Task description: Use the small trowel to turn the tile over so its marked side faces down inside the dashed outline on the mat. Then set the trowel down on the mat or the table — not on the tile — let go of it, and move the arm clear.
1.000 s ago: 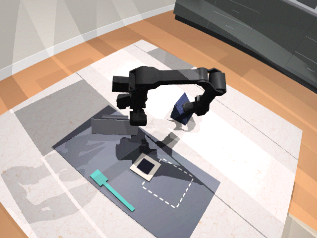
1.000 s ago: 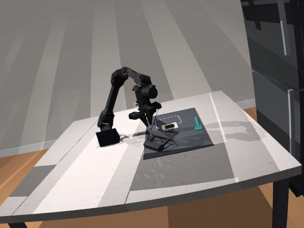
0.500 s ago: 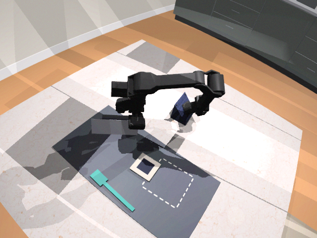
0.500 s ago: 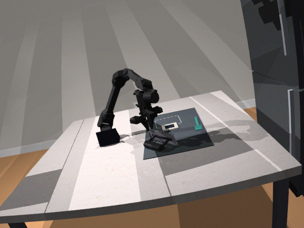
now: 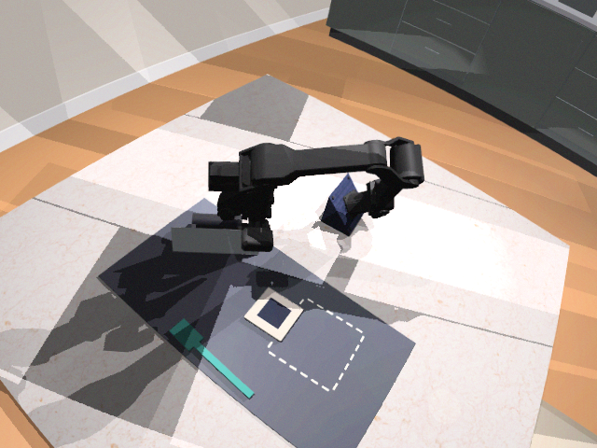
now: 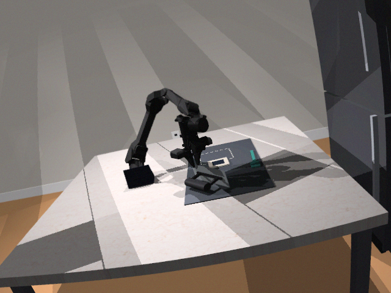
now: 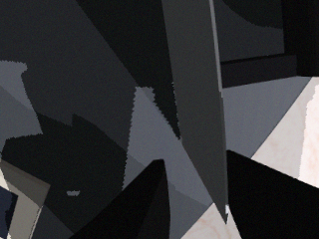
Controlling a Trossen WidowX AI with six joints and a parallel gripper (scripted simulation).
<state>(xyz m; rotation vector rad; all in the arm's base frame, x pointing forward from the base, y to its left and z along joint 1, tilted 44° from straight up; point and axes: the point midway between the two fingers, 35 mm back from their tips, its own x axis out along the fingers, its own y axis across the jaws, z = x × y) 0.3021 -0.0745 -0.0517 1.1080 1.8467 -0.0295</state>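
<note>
The tile (image 5: 273, 313) (image 6: 220, 162) (image 7: 25, 209) lies flat on the mat (image 5: 376, 358) (image 6: 197, 199) with its cream border and dark square facing up. It covers the middle of one side of the dashed outline (image 5: 362, 333); most of the outline is beside it. The grey trowel (image 5: 207, 240) (image 6: 216, 173) (image 7: 196, 100), with a dark bar handle, rests on the mat near its back corner. My gripper (image 6: 195, 166) (image 7: 191, 166) is part open and empty. Its fingertips hang close above one end of the trowel's blade, which shows between them in the wrist view. In the top view the hand hides the fingertips.
A teal spatula (image 5: 226, 369) (image 6: 252, 155) lies along the mat's edge, on the other side of the tile from the arm's base (image 5: 337, 207) (image 6: 138, 177). The base stands on the pale table (image 5: 458, 376) (image 6: 176, 227) beside the mat. Heavy shadows cross the mat.
</note>
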